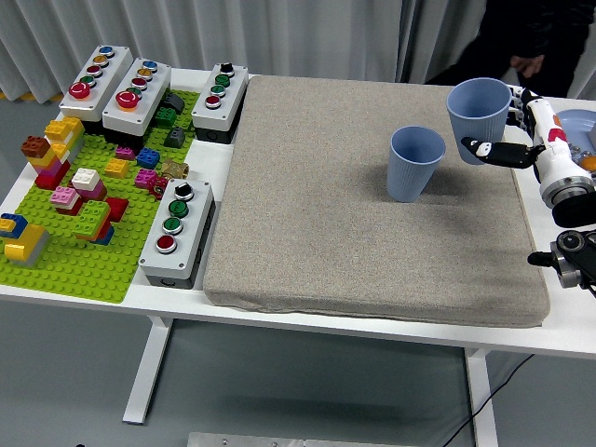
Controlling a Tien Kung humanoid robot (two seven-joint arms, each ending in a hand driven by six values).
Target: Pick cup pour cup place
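A blue cup [480, 119] is gripped in the right hand [521, 140], which enters from the picture's right edge; dark fingertips [487, 149] are seen wrapped around the cup's lower wall. The cup is held upright, mouth upward, its long axis close to vertical, above the far right part of the grey mat [354, 270]. Whether its base is touching the mat cannot be told. The left hand is not in view, so the right hand is the only one at the work.

From the held cup, the second blue cup [414, 163] is found at about eight o'clock, near but apart, standing upright and open on the mat. The pour is judged to be over and the placing step to be in hand: the cup needs only to be lowered straight down along its own axis, with a bare stretch of mat lying below it.

A pale plate [570, 123] is partly seen at three o'clock behind the hand. A person's hand [529, 65] hangs at the table's far side.
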